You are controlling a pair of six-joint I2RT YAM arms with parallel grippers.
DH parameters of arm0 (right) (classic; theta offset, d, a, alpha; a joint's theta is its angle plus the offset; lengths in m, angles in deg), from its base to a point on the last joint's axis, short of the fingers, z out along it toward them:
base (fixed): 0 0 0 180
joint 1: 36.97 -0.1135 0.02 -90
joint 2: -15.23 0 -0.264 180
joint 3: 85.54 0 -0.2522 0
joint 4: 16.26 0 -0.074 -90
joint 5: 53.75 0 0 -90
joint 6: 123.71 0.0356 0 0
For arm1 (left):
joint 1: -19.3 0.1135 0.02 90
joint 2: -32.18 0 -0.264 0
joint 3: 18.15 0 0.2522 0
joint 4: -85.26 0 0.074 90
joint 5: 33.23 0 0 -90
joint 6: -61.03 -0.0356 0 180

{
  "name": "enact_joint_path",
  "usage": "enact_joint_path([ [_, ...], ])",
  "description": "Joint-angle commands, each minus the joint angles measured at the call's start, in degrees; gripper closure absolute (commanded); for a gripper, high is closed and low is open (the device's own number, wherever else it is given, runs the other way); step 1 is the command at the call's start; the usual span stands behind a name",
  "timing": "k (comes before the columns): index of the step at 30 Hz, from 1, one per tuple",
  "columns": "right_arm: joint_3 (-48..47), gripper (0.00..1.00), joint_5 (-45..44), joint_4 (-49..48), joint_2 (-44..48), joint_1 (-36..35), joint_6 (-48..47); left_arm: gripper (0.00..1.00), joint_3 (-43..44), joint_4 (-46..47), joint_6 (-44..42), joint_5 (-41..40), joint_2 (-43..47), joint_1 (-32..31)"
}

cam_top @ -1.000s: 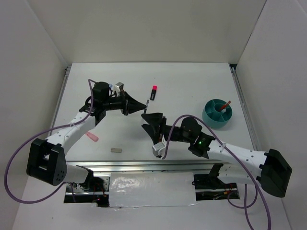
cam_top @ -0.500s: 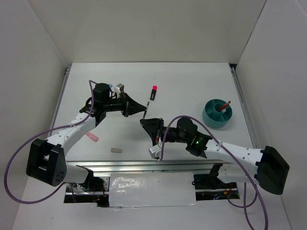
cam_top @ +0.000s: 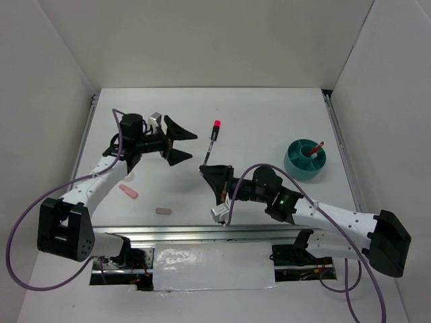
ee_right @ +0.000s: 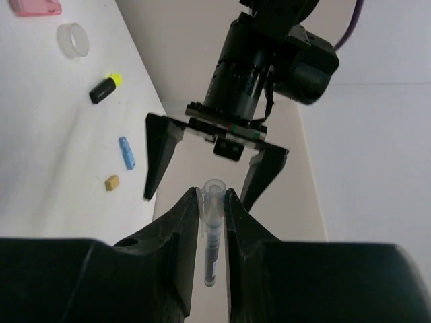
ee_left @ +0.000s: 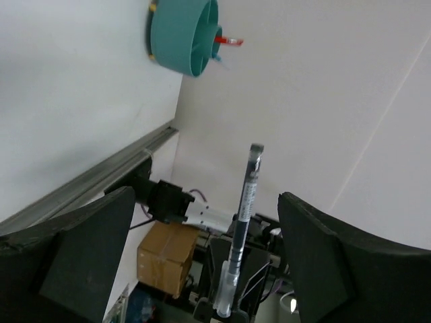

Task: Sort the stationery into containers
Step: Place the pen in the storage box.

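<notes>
Left arm [cam_top: 101, 178] extended over the left half of the desk [cam_top: 269, 114]. Left claw [cam_top: 183, 142] spread wide, held level, facing the right claw [cam_top: 210, 175] and apart from it. Right arm [cam_top: 323, 215] lay low across centre, its claw pinched on a blue-clear pen [ee_right: 210, 249] aimed at the back of the desk. Teal cup [cam_top: 300, 171] at desk right held a red pen [cam_top: 315, 147].
</notes>
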Motion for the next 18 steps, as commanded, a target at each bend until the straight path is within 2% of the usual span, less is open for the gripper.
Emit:
enact_joint_path([
  [1, -2.65, 1.00, -2.70, 2.83, 4.25, -1.07, 4.49, 0.01, 7.92, -2.37, -7.89, 2.05, -0.50, 5.86],
  [2, -3.00, 1.00, -3.67, 3.53, 4.87, -1.34, 6.60, 0.01, 10.05, -4.91, -10.19, 2.41, -2.07, 7.09],
  [3, -4.14, 1.00, -6.29, 5.02, 5.66, -1.43, 12.80, 0.01, 12.59, -7.03, -13.00, 2.50, -2.96, 9.62],
  [5, -6.77, 1.00, -10.07, 8.09, 7.07, -1.08, 20.73, 0.01, 19.98, -14.12, -23.97, 0.40, -4.36, 11.48],
  [6, -10.52, 1.00, -14.09, 12.03, 7.07, -0.29, 30.17, 0.01, 22.70, -17.13, -28.97, -1.53, -4.63, 12.45],
  [7, -12.82, 1.00, -16.13, 14.07, 7.07, 0.59, 35.39, 0.01, 27.95, -21.51, -37.11, -6.59, -4.81, 12.63],
  [8, -15.11, 1.00, -17.29, 16.61, 6.72, 4.07, 40.49, 0.01, 29.39, -24.86, -40.15, -8.91, -4.81, 12.72],
  [9, -17.48, 1.00, -18.34, 19.16, 6.37, 6.63, 50.46, 0.01, 30.45, -25.15, -42.27, -10.84, -4.55, 12.90],
  [10, -21.60, 1.00, -18.18, 23.71, 6.28, 9.36, 55.00, 0.01, 30.72, -25.76, -46.03, -14.34, -4.29, 12.90],
  [11, -23.20, 1.00, -17.74, 25.58, 6.19, 15.04, 59.05, 0.01, 30.72, -26.47, -47.38, -15.94, -3.50, 12.90],
  [13, -26.11, 1.00, -15.12, 29.98, 6.63, 20.61, 67.48, 0.01, 29.76, -26.82, -51.41, -18.93, -2.97, 12.64],
  [18, -29.10, 1.00, -10.11, 35.52, 7.69, 35.71, 76.92, 0.01, 32.65, -32.96, -61.51, -32.29, -3.40, 8.16],
])
